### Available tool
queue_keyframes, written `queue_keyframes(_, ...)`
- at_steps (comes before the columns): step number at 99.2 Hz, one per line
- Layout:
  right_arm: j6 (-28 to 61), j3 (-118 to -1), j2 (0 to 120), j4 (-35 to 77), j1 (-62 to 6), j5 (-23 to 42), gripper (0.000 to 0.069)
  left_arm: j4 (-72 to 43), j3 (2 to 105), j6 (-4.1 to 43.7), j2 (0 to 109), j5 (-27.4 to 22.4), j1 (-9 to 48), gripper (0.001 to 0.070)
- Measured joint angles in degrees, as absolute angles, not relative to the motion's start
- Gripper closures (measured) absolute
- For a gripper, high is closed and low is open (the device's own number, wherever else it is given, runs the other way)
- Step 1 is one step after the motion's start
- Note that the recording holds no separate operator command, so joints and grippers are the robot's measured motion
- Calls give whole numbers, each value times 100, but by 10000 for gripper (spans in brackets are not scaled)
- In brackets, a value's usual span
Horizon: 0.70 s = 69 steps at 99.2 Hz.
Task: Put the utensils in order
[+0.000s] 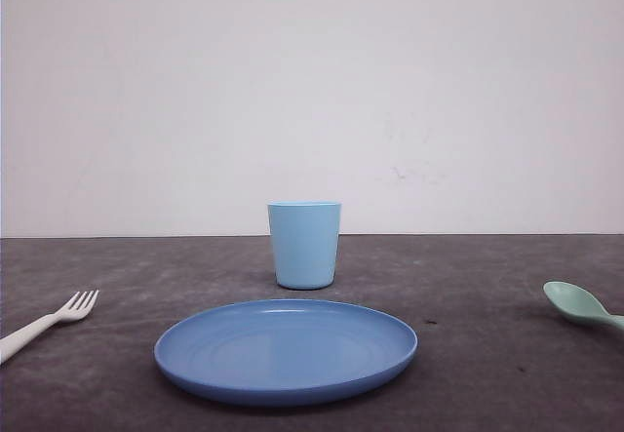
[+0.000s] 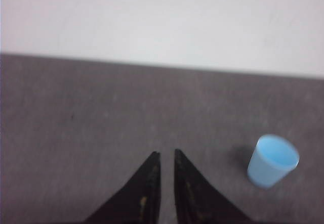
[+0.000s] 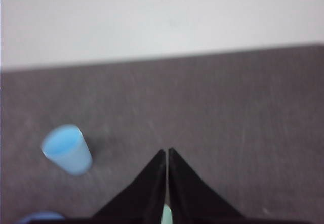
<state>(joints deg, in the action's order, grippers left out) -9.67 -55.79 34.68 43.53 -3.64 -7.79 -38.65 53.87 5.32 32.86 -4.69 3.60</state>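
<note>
Plastic fork [image 1: 47, 322] and spoon [image 1: 581, 304] flank the plate [image 1: 286, 350], probably light and slick, best pinched mid-handle; left claw [image 2: 166, 155] together, right claw [image 3: 166, 152] together.

no writing, label, brand, number or sign can be read anywhere in these pictures. the cup [image 1: 304, 245], the plate [image 1: 286, 350], the fork [image 1: 49, 323] and the spoon [image 1: 581, 305] all have plain, unmarked surfaces, and the wall [image 1: 312, 91] and the table [image 1: 487, 373] carry no print either.
</note>
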Motion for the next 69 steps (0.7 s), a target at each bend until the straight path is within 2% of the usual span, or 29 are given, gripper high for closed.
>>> queue_keyframes(29,-637,-5566,4886,4882,-364,-729,683,-4303,5406,156,4475,-471,366,685)
queue_keyframes(49,-545,-5566,5212,4886,-364,-331,683,-4316,5406,99,4853,-471,366,685)
queue_keyframes(69,-462,-5566,5212,4906,-364,-311,683,-4316,5406,84,4873,-471,366,685)
